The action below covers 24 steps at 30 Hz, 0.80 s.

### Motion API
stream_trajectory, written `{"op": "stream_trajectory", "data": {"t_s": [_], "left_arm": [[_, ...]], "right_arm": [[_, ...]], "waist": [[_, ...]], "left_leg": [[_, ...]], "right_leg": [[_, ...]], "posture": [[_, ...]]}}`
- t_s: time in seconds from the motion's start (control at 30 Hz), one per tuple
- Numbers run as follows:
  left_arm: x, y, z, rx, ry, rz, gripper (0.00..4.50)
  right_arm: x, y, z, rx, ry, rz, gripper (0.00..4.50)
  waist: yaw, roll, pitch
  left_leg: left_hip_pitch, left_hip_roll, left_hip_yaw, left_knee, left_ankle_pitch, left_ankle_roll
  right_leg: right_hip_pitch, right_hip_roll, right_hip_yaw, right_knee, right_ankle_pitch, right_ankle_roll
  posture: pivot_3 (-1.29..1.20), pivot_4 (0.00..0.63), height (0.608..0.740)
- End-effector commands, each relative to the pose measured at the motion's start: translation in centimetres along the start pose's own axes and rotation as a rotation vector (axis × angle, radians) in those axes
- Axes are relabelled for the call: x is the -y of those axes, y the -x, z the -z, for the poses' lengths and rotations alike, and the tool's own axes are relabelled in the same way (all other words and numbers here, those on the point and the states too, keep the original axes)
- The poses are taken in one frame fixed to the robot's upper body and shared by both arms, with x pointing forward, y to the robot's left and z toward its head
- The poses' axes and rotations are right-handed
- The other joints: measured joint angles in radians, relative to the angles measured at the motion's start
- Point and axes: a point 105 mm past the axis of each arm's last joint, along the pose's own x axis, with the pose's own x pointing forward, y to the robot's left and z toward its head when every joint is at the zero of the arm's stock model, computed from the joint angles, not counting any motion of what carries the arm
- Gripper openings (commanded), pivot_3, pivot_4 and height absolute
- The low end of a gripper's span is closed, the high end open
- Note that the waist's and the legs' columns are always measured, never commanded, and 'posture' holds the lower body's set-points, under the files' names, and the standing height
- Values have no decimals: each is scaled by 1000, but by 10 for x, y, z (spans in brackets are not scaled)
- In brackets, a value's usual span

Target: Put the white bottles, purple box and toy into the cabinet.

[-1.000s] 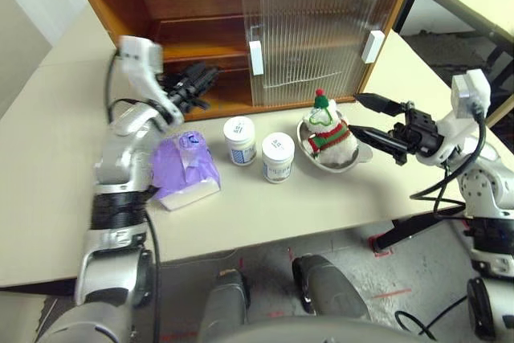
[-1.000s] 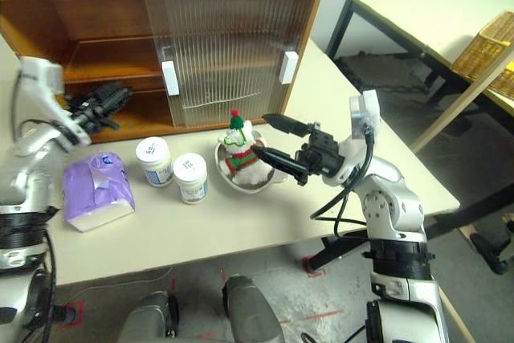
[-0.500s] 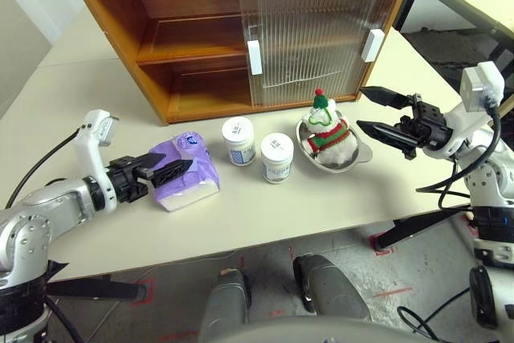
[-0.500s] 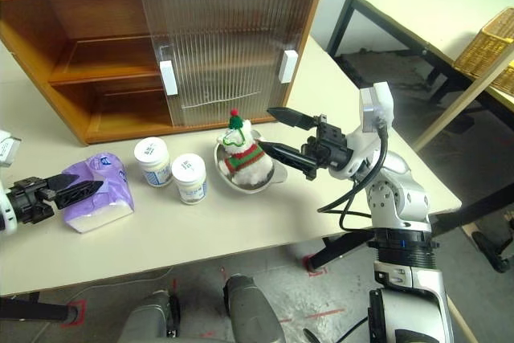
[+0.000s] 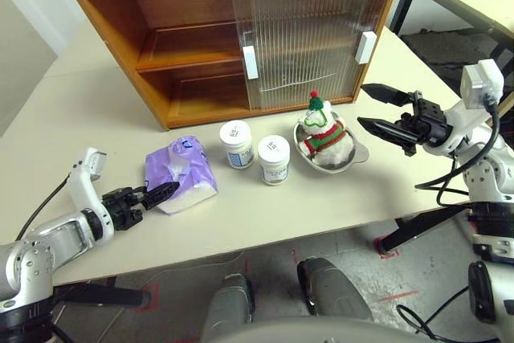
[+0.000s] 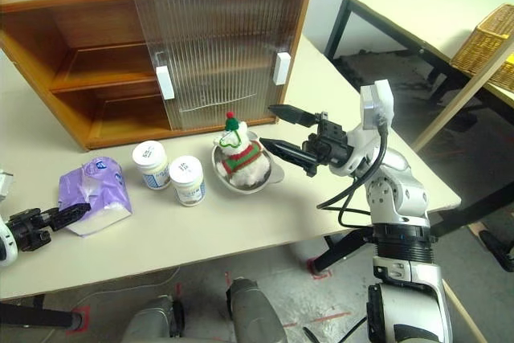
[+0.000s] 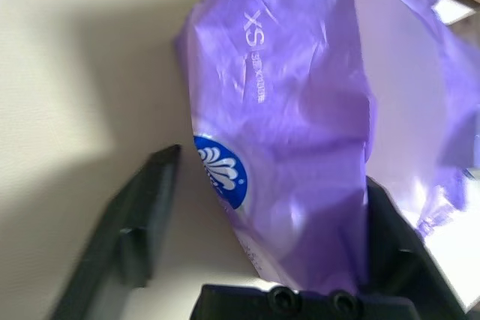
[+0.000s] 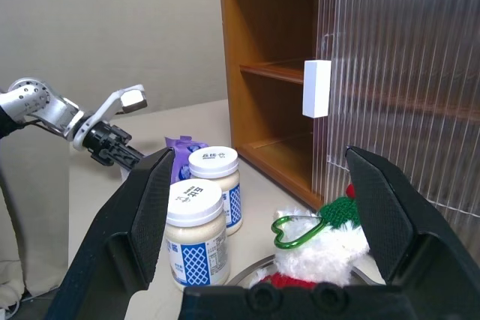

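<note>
Left gripper [image 5: 152,195] is low over the table [image 5: 48,134], fingers spread wide, one on either side of the near end of the purple box [image 5: 181,182], and I can't tell whether they're touching it, though from the wrist view the wrap sits right between them. The box lies flat on the table, at about seven o'clock from the cabinet's open left half. The cabinet [image 5: 185,46] stands at twelve o'clock, left side open on both shelves, the ribbed doors [image 5: 305,30] pushed across to the right. Two white bottles [image 5: 238,144] stand upright just beside each other, between the box and the steel bowl [image 5: 357,156]. The toy [image 5: 323,130] sits upright in that bowl, at three o'clock from the bottles. Over on the right, the right gripper [image 5: 371,110] hangs above the table at three o'clock from the toy, fingers wide apart, empty, pointing across at it, not touching.
</note>
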Motion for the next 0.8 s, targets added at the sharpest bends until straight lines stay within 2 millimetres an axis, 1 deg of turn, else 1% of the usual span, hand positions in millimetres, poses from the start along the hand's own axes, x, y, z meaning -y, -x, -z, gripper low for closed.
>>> {"op": "stream_trajectory", "data": {"t_s": [0.03,0.07,0.13,0.3,0.4,0.47,0.57,0.7,0.8], "left_arm": [[-11,-5,1,41,53,-39,2748],[-9,-6,-2,57,63,-26,2464],[-4,-7,-7,88,79,4,1738],[12,-4,-33,218,105,74,32],[26,2,-56,309,114,132,12],[32,3,-66,347,111,152,12],[39,4,-76,374,102,173,12],[57,1,-99,434,73,217,12],[70,-5,-123,521,61,235,12]], "right_arm": [[-2,-1,3,-16,6,-7,4500],[-2,-1,3,-17,6,-7,4500],[-2,-1,4,-21,7,-6,4500],[-2,-1,4,-24,8,-2,4500],[-2,-1,6,-25,3,-2,4500],[-2,-2,7,-23,0,-4,4500],[-3,-3,8,-21,-3,-8,4500],[-3,-3,8,-24,-6,-10,4500],[-3,-1,7,-25,-6,-8,4500]], "waist": [[-2,0,0],[-2,0,0],[-4,0,0],[-5,-1,0],[-4,-2,0],[-2,-2,0],[0,-2,0],[7,-3,1],[16,-3,1]], "left_leg": [[0,0,0,0,0,0],[0,0,-1,-1,0,0],[0,0,-1,-1,0,-1],[-1,-2,-3,-1,1,-2],[-1,-2,-3,-1,3,-1],[-1,-2,-3,-1,5,2],[0,-3,-3,-1,5,3],[-1,-2,-3,-1,5,3],[-1,-3,-2,-1,5,3]], "right_leg": [[0,0,0,0,0,0],[0,0,0,0,0,0],[0,0,0,0,0,0],[0,1,0,-1,0,0],[1,1,0,-1,0,0],[1,2,0,-1,0,0],[2,2,1,-1,0,0],[1,3,1,-1,0,1],[1,3,1,-1,1,-2]], "posture": [[-232,83,740],[-232,83,740],[-232,83,740],[-225,87,740],[-216,89,740],[-214,89,740],[-205,91,740],[-202,91,740],[-197,90,740]]}}
